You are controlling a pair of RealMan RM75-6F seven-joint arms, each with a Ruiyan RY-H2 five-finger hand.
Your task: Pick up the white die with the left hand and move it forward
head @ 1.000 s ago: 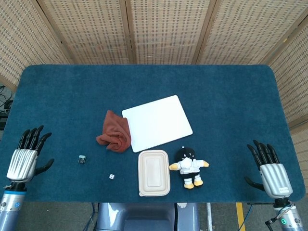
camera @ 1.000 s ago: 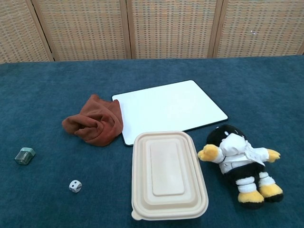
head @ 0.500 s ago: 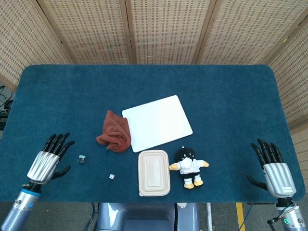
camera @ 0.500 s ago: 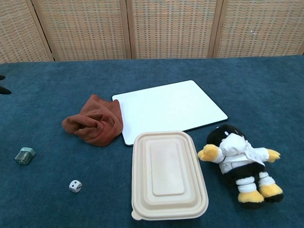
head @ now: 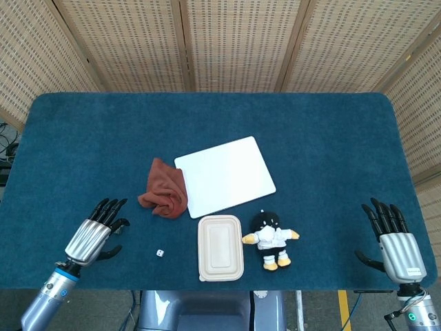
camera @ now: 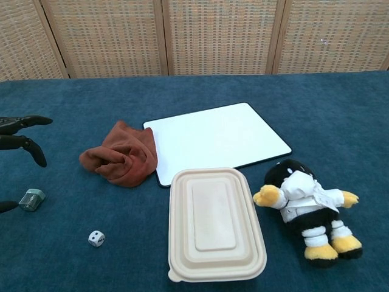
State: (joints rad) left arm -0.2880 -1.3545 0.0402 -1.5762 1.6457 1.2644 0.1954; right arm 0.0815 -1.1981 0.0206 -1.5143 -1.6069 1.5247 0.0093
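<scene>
From the head view, you are on the approach, by my reading: the pick-up has not begun. Your left hand [head: 96, 236] is to the left of the white die [head: 159, 254], well apart from it and slightly further up the table, fingers spread and holding nothing. The die sits alone on the blue table [head: 207, 124], left of the lidded food box [head: 220, 247] and in front of the brown cloth [head: 164, 189]. Your right hand [head: 394, 243] is far to the right of the die, beyond the penguin toy [head: 270, 238], fingers apart and empty. The white board [head: 224, 175] lies behind the box, well clear of the die.

From the chest view, only the dark fingertips [camera: 24, 131] of your left hand show at the left edge, spread, above a small green object [camera: 31, 199] that lies left of the die [camera: 96, 238] and a little further back. The right hand is out of this frame. The die rests flat, apart from the box [camera: 214, 223] on its right.

The next move, I judge, calls for carrying the left hand rightward and toward the near edge until it stands over the die, passing the green object without knocking it. The die is small, so you will likely need a fine pinch of thumb and a finger, set down squarely so it does not skid on the cloth surface.
</scene>
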